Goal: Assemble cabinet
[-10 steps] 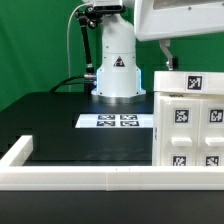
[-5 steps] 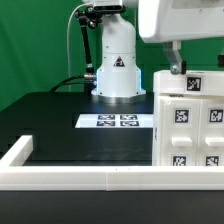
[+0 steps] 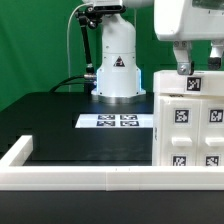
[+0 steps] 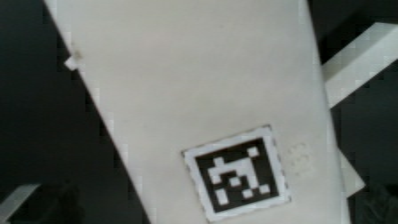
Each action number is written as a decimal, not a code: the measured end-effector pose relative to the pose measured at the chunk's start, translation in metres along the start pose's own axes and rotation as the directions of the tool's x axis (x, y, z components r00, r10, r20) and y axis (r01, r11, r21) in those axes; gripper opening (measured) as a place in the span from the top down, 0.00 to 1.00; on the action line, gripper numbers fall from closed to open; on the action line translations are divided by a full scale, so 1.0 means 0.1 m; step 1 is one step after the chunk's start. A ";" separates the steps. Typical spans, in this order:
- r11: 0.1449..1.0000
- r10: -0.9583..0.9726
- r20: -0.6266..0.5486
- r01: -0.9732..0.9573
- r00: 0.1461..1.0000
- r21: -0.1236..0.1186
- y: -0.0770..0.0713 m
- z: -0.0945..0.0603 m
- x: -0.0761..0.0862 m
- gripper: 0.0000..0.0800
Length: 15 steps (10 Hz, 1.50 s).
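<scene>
The cabinet (image 3: 190,130) is a large white block with several black-and-white tags. It stands at the exterior view's right, with a tagged top part (image 3: 193,84). My gripper (image 3: 199,68) hangs just above that top part. One dark finger (image 3: 183,62) is at its left side and the other is near the frame's right edge, so the jaws stand apart and hold nothing. In the wrist view a long white tagged face of the cabinet (image 4: 178,100) fills the frame from close up. My dark fingertips show faintly at the bottom corners there.
The marker board (image 3: 115,121) lies on the black table in front of the arm's white base (image 3: 117,65). A long low white rim (image 3: 80,178) frames the table's near edge and the exterior view's left corner.
My gripper has turned and moved slightly down, and it is still over the cabinet's top. The cabinet has not moved.
</scene>
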State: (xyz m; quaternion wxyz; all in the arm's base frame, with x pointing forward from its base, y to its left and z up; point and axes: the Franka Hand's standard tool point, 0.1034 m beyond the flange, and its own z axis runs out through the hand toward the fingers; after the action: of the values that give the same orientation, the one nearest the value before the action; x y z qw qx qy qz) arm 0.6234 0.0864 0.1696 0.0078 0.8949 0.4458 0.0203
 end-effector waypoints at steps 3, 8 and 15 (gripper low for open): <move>0.999 -0.037 0.006 0.037 0.999 0.005 0.00 0.04 -0.03 0.00; 1.000 -0.020 0.007 0.020 1.000 0.006 0.00 0.06 -0.03 0.30; 0.954 0.301 0.007 -0.301 0.954 0.004 0.03 0.06 -0.06 0.30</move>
State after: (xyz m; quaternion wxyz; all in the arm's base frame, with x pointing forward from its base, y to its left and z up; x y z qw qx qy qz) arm 0.6226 0.0803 0.1636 0.0039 0.9524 0.3043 0.0171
